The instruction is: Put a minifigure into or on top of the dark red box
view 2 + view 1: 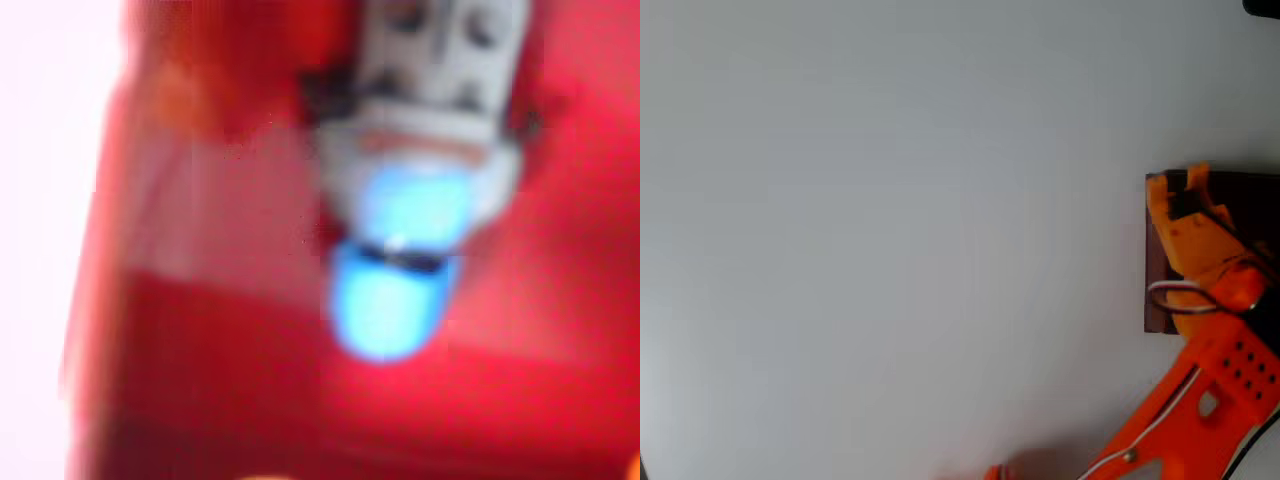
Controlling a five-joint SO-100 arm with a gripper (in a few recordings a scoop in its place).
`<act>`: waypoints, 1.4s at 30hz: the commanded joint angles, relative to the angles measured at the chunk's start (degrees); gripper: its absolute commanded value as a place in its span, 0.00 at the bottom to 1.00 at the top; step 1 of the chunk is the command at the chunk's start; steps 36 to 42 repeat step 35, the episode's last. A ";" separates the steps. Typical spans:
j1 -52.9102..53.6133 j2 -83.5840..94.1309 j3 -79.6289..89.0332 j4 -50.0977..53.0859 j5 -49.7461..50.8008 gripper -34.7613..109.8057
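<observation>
The dark red box (1156,270) lies at the right edge of the overhead view, partly covered by my orange arm. My gripper (1181,196) hangs over the box's far end with a small dark thing, the wrist camera, in its orange mount. In the wrist view the minifigure (400,250) is very close and blurred, with a grey upper part and a bright blue lower part. It hangs over the red inside of the box (250,390). The fingers themselves are too blurred to make out in that view.
The white table (890,220) spreads wide to the left of the box. A strip of the white table (50,200) also shows beyond the box's left wall in the wrist view. An orange part (995,472) pokes in at the bottom edge.
</observation>
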 commanded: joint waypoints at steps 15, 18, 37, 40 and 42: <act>-66.71 79.45 53.35 -1.05 -23.12 0.24; -74.97 80.07 58.71 -3.34 -22.32 0.24; -86.31 107.67 82.53 -0.26 -18.54 0.24; -86.31 107.67 82.53 -0.26 -18.54 0.24; -86.31 107.67 82.53 -0.26 -18.54 0.24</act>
